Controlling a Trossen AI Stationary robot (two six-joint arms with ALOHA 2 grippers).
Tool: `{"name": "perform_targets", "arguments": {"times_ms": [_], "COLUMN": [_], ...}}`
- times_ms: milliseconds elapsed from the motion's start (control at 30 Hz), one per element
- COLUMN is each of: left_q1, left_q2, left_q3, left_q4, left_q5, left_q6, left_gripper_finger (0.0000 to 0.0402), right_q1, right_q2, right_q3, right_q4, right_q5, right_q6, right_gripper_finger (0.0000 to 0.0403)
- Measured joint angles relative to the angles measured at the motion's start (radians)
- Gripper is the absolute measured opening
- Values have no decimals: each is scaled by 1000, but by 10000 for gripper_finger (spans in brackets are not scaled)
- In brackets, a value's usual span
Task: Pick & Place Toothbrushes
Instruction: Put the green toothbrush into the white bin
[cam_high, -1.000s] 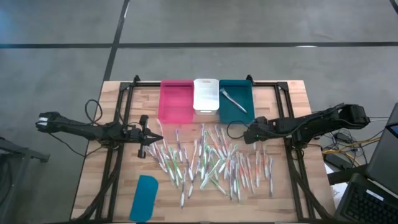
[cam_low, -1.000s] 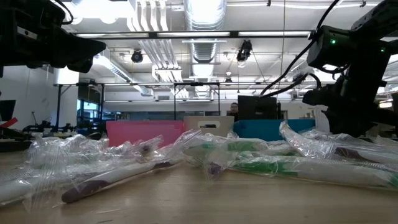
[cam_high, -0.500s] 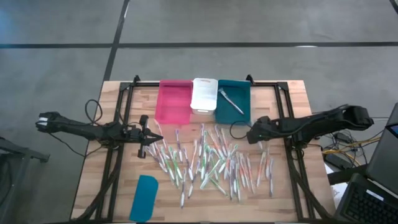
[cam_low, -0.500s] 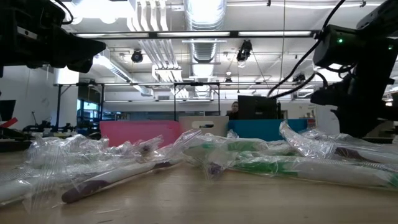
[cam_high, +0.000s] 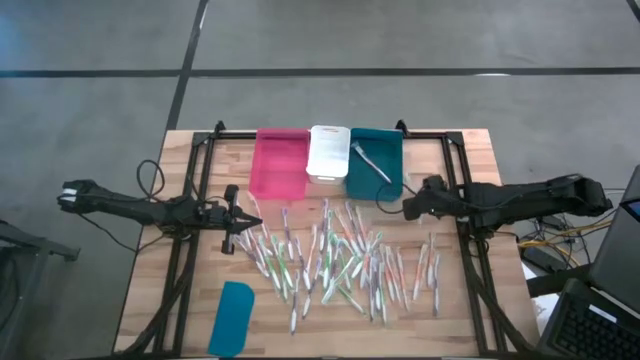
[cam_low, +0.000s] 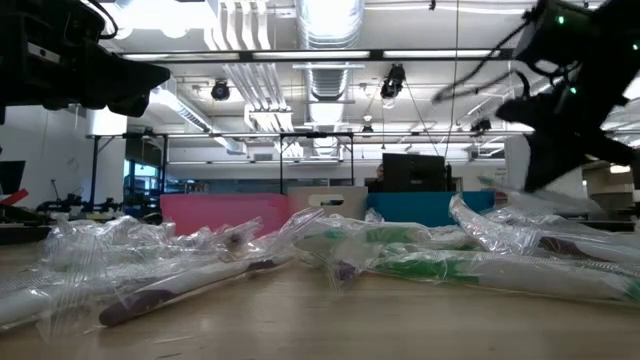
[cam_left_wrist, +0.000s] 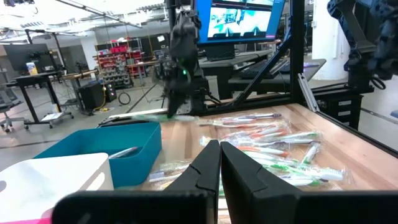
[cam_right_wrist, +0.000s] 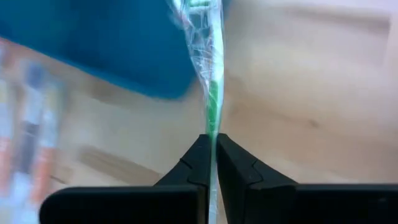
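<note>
Right gripper pinches one green toothbrush beside the teal bin.

The right gripper (cam_high: 408, 207), near the table's (cam_high: 470, 300) right side and just off the teal bin's (cam_high: 362, 180) near right corner, has its fingers clamped on a wrapped green toothbrush (cam_right_wrist: 212, 93). The other toothbrushes (cam_high: 340, 262) lie scattered over the table's middle, one already in the teal bin beside the white bin (cam_high: 328, 152) and pink bin (cam_high: 279, 163). The left gripper (cam_high: 254, 224), fingers pressed together and empty, hangs at the pile's left edge.
</note>
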Motion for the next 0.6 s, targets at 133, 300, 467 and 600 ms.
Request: {"name": "perform_targets", "arguments": {"times_ms": [133,300,467,600], "left_q1": [0,0,0,0], "left_q2": [0,0,0,0], "left_q3": [0,0,0,0], "left_q4": [0,0,0,0], "left_q5": [0,0,0,0], "left_q6": [0,0,0,0], "left_gripper_finger": [18,18,18,18], "right_q1": [-2,-20,-52,-87], "right_q2": [7,67,190,305], "right_q3": [90,213,339,448], "right_q4": [2,11,49,80], "right_q5": [48,84,87,79], "right_q6": [-84,-197,-330,-437], "right_gripper_finger": [11,12,12,11]}}
